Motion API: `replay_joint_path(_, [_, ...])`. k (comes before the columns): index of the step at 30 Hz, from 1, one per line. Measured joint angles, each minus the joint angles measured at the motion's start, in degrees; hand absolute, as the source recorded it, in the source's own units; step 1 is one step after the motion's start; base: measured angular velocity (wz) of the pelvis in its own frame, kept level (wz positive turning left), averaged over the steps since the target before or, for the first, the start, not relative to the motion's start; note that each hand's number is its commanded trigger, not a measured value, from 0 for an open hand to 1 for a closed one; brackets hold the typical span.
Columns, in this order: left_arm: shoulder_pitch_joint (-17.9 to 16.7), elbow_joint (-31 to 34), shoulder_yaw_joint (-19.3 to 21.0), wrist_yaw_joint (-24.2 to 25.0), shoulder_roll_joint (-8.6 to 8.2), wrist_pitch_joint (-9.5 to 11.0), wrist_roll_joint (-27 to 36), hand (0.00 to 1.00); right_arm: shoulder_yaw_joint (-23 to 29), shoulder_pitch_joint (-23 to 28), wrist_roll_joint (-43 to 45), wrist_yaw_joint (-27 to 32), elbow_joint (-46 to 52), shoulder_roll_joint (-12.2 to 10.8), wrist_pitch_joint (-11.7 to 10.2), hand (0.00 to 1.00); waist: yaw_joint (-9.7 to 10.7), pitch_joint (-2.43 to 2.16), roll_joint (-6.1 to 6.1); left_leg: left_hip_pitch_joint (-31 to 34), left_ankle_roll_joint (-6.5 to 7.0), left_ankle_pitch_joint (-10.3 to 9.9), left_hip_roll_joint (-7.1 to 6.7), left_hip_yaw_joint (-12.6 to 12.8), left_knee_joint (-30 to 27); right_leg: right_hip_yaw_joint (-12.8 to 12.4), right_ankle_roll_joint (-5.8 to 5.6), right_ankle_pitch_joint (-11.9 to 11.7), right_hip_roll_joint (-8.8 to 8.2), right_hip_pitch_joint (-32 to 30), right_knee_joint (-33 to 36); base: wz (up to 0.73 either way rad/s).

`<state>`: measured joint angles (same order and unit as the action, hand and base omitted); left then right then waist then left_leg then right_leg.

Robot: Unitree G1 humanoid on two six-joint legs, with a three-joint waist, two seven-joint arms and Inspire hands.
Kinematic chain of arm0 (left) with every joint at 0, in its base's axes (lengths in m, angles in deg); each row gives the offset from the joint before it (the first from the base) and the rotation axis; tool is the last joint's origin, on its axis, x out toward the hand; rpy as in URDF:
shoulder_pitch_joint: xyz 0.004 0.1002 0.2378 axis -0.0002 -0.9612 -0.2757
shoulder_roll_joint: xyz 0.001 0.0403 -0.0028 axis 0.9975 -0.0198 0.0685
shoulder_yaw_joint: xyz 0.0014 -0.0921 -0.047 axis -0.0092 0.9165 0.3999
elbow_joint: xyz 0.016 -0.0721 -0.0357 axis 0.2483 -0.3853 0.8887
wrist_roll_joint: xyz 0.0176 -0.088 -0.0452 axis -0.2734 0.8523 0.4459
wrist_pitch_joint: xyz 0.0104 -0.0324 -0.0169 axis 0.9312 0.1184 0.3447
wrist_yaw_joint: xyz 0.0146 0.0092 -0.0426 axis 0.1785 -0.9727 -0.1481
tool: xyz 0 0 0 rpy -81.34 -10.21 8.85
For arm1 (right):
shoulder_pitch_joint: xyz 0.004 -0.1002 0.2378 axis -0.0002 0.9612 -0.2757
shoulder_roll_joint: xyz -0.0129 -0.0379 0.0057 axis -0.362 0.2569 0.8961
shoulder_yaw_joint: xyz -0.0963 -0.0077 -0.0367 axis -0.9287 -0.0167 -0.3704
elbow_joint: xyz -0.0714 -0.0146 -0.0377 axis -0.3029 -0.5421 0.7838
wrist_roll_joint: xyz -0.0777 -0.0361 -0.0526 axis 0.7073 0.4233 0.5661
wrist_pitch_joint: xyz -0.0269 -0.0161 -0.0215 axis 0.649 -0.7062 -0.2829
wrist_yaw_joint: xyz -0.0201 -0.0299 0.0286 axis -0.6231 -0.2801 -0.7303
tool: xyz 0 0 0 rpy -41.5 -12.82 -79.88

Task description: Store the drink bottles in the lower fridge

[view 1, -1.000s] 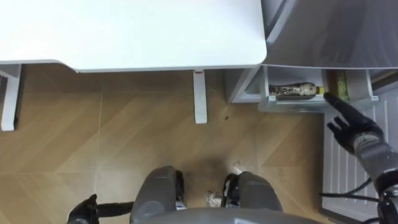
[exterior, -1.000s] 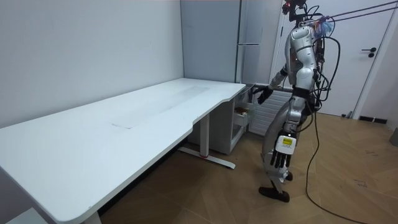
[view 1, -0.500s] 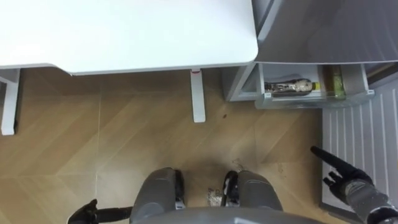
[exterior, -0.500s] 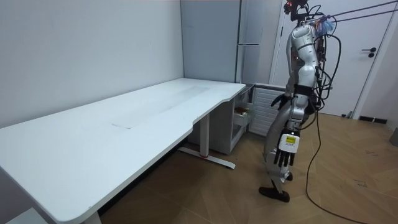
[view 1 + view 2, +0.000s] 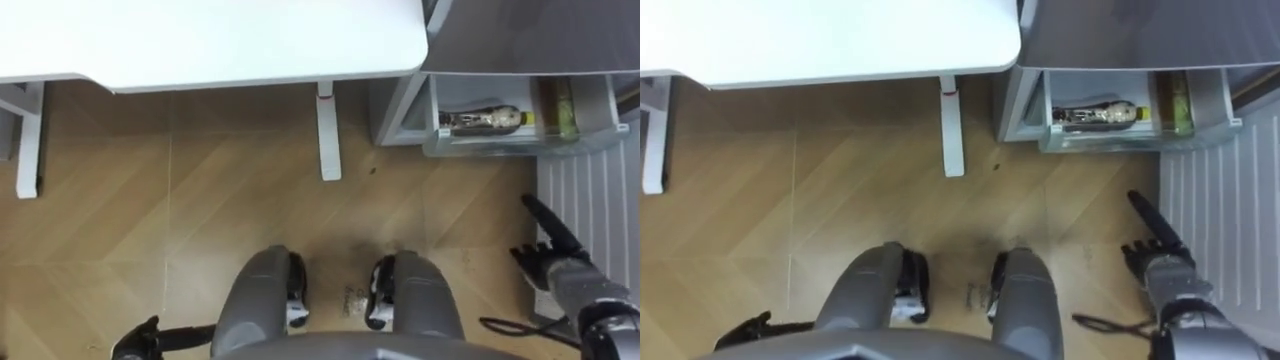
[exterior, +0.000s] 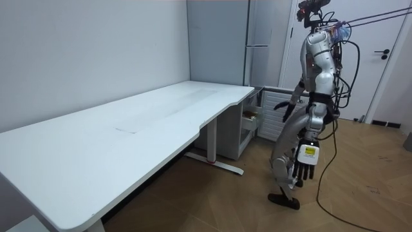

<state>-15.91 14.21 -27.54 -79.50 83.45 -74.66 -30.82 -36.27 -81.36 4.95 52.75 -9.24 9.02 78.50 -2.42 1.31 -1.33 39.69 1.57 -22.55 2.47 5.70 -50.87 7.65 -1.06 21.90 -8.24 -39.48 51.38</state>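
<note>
The lower fridge drawer [image 5: 520,146] stands pulled out at the top right. Inside it a drink bottle [image 5: 487,121] lies on its side, and a yellow-green drink [image 5: 557,103] sits to its right. My right hand [image 5: 548,256] is open with straight fingers, hovering over the floor well short of the drawer and holding nothing. It also shows in front of my waist as the right hand [image 6: 284,106]. My left hand [image 6: 304,169] hangs open by my thigh, and shows at the lower left edge as the left hand [image 5: 135,346].
The white table [image 5: 210,40] spans the top, its leg [image 5: 329,140] standing left of the drawer. A white ribbed fridge door panel [image 5: 592,205] lies open at the right, beside my right hand. The tall grey fridge [image 6: 257,38] stands behind the table's end. Wooden floor [image 5: 200,220] lies around my feet.
My right hand has pulled back from the drawer front, where it pointed at the yellow-green drink, down toward my side. The view has shifted slightly.
</note>
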Motion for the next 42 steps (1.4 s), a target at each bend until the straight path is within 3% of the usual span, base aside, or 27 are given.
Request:
replay_joint_path(4, [0.95,0.28,-0.06,-0.36,0.01,-0.82,-0.1,0.0,-0.01,-2.69,-2.21,-0.06,1.48,0.93,-0.48,0.0,-1.2,-0.05,-0.14,6.88,0.39,-1.44,-0.24,0.78,-6.76,-1.44,0.27,2.01,-1.26,-7.81,8.07,0.01])
replay_joint_path(8, [1.2,0.29,-0.17,-1.1,-0.01,-1.01,-0.26,0.0,-0.01,-6.16,-4.22,-0.12,1.59,1.6,-1.03,0.0,-1.17,-0.02,-0.18,12.53,0.01,-2.99,-0.15,0.74,-12.75,-2.14,0.19,4.06,-1.84,-13.7,14.54,0.05])
replay_joint_path(10, [1.15,0.32,-0.2,-1.58,-0.01,-0.96,-0.01,0.0,-0.05,-7.95,-4.26,-0.82,1.81,2.93,-1.41,0.0,-1.21,0.02,-0.05,15.96,-0.01,-3.99,-0.12,0.66,-16.91,-2.46,0.7,5.48,-2.43,-17.2,18.94,0.08])
replay_joint_path(16, [1.13,0.59,-0.85,-2.41,0.04,-0.79,0.11,0.0,-0.19,-13.19,-6.33,-2.85,5.76,6.82,-2.59,0.0,-0.99,0.16,0.25,24.7,-0.01,-4.79,0.27,0.16,-24.51,-2.93,1.88,6.73,-2.98,-25.84,26.67,0.05])
replay_joint_path(19, [1.15,1.53,-1.63,-2.71,0.05,-1.03,0.0,0.0,-0.22,-15.69,-7.67,-3.73,8.97,7.18,-3.99,0.0,-0.96,0.12,0.78,27.76,0.32,-4.96,0.36,0.26,-26.59,-3.46,2.18,7.06,-3.6,-29.21,29.11,0.02])
replay_joint_path(30, [1.38,4.34,-2.36,-2.63,0.23,-0.9,-0.17,0.0,-0.43,-18.28,-10.47,-4.33,12.16,7.48,-4.46,0.0,-0.99,0.43,1.98,33.03,-0.27,-4.62,1.32,0.38,-27.88,-3.78,2.88,6.7,-3.7,-35.05,30.71,-0.02])
replay_joint_path(32, [1.38,4.34,-2.36,-2.61,0.23,-0.89,-0.08,0.0,-0.79,-18.28,-10.89,-4.28,12.2,7.49,-4.47,0.0,-0.98,0.46,2.03,32.98,-0.36,-4.57,1.0,0.43,-27.88,-3.78,2.89,6.7,-3.71,-35.05,30.81,-0.02])
replay_joint_path(36, [1.24,6.05,-2.34,-2.45,0.91,-0.75,-0.02,0.0,-2.58,-18.28,-10.93,-3.49,13.34,7.76,-4.69,0.0,-1.01,0.96,3.36,33.29,-0.5,-4.5,1.11,0.83,-27.78,-4.25,3.04,6.75,-3.73,-36.04,31.3,-0.01])
replay_joint_path(42, [0.55,7.1,-2.25,-2.05,2.28,-0.06,0.01,0.0,-4.28,-18.33,-11.4,2.41,16.37,8.33,-5.68,0.0,-1.37,0.9,3.98,33.75,-1.58,-3.89,0.86,0.42,-26.44,-3.41,3.5,6.9,-4.92,-36.18,30.87,0.07])
